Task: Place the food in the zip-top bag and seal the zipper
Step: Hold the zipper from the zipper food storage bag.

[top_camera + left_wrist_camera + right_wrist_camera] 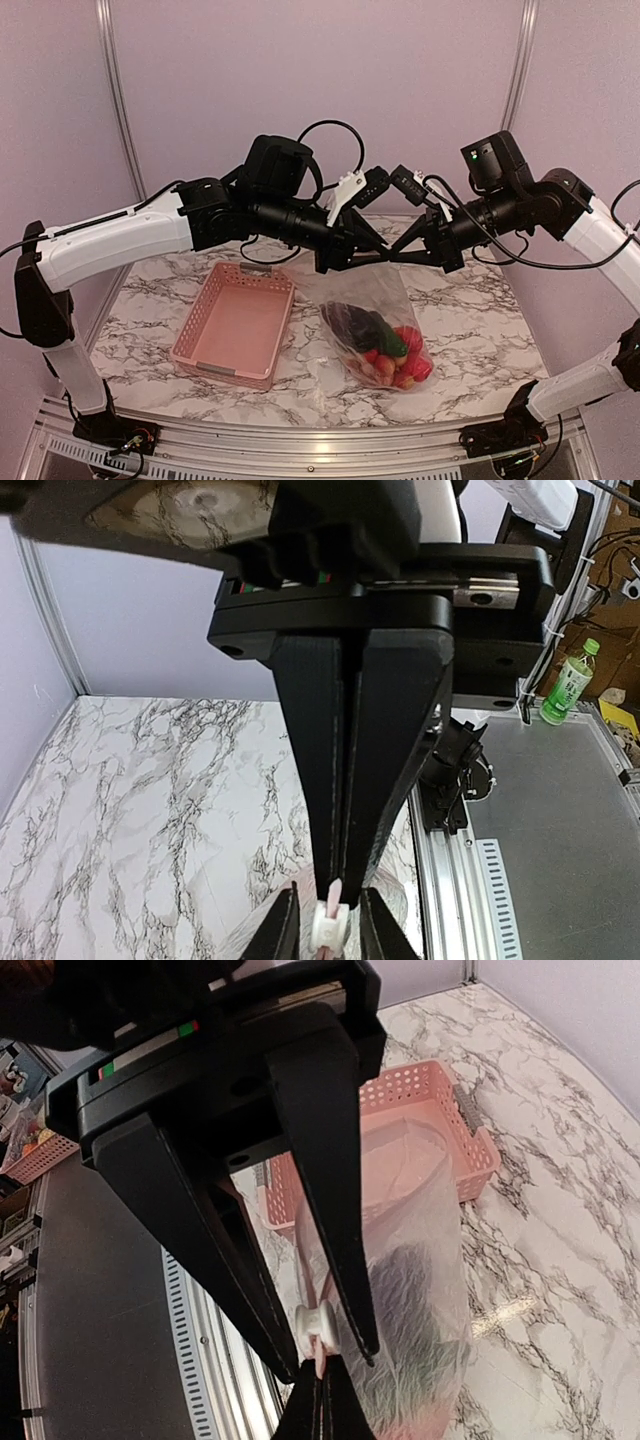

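Marble-look tabletop [480,310], lilac walls [400,70], alu edge rail [300,440].

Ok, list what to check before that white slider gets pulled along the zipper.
1. All food inside the zip-top bag: ok; no pieces show in the pink basket.
2. Right gripper shut on the zipper: ok.
3. Left gripper closed on the white slider: not yet; jaws part open around it.
4. Bag mouth raised between both grippers: ok.
5. Zipper sealed along its length: cannot tell.
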Tool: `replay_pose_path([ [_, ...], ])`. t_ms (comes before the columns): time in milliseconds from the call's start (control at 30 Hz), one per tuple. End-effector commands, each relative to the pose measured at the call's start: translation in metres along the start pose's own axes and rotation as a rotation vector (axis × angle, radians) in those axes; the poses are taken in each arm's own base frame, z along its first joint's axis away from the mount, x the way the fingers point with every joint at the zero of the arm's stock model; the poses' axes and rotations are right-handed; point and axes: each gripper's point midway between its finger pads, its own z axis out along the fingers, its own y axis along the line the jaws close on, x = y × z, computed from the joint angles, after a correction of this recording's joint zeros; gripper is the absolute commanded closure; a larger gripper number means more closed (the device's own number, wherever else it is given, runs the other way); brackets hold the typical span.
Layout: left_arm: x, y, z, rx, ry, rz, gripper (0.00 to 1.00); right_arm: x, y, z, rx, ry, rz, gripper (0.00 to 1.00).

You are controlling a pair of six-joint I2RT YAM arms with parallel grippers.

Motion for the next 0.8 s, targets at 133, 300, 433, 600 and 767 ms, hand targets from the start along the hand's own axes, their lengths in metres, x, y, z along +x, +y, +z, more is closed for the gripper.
replay_pose_path([
  [133, 0.006, 0.002, -0.011, 0.003, 0.012, -0.058, 0.76, -0.013, 0.009, -0.011, 0.001, -0.041, -0.046, 1.00],
  [300, 0.002, 0.001, -0.013, 0.017, -0.003, -0.080, 0.79, -0.012, 0.008, -0.009, 0.001, -0.038, -0.045, 1.00],
  [433, 0.001, 0.000, -0.014, 0.023, -0.009, -0.087, 0.79, -0.011, 0.007, -0.008, 0.002, -0.035, -0.044, 1.00],
  [600, -0.001, 0.000, -0.014, 0.030, -0.015, -0.081, 0.83, -0.009, 0.006, -0.005, 0.000, -0.032, -0.042, 1.00],
  [767, -0.006, 0.001, -0.015, 0.022, -0.029, -0.075, 0.81, -0.006, 0.005, -0.002, -0.006, -0.027, -0.032, 1.00],
])
